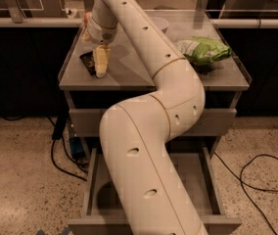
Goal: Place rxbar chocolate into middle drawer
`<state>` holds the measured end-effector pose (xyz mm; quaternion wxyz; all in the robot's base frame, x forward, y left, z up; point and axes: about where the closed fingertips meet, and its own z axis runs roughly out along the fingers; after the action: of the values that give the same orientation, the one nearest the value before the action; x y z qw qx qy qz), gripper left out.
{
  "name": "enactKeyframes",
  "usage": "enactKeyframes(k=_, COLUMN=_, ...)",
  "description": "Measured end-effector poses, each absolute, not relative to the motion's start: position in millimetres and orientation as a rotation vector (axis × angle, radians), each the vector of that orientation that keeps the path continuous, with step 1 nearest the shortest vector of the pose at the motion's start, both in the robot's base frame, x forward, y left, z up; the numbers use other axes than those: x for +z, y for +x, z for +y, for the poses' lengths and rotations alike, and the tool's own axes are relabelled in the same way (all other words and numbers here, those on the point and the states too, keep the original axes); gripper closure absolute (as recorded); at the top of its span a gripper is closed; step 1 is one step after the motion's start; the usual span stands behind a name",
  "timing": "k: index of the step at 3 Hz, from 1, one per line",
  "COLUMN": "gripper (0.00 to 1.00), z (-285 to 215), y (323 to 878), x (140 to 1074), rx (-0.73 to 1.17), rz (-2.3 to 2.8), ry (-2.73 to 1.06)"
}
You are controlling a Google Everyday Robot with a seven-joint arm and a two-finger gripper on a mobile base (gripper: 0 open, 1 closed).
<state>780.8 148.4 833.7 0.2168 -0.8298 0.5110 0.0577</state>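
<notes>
The rxbar chocolate point(87, 62) is a small flat black bar lying near the front left edge of the grey cabinet top point(129, 75). My gripper point(100, 65) reaches down at the left of the top, its pale fingers point(100, 61) right beside the bar's right side and touching or nearly touching it. The bar is partly hidden by them. A drawer point(95, 199) stands pulled open below, largely hidden by my arm.
A green-and-white crinkled snack bag point(203, 49) lies at the right of the top. A pale bowl point(159, 23) stands at the back, partly behind my arm. Black cables point(256, 165) run over the speckled floor on both sides.
</notes>
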Motion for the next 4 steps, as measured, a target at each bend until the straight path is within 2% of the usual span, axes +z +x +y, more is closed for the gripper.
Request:
enactKeyframes(k=1, gripper=0.23, z=148.4, y=780.8, x=833.7, rx=0.160, rz=1.416, ry=-2.299)
enactKeyframes(k=2, gripper=0.00, z=148.4, y=780.8, x=833.7, rx=0.160, rz=1.416, ry=-2.299)
enactKeyframes(k=4, gripper=0.00, z=150.1, y=768.5, x=832.4, rx=0.222, rz=1.440, ry=-2.312)
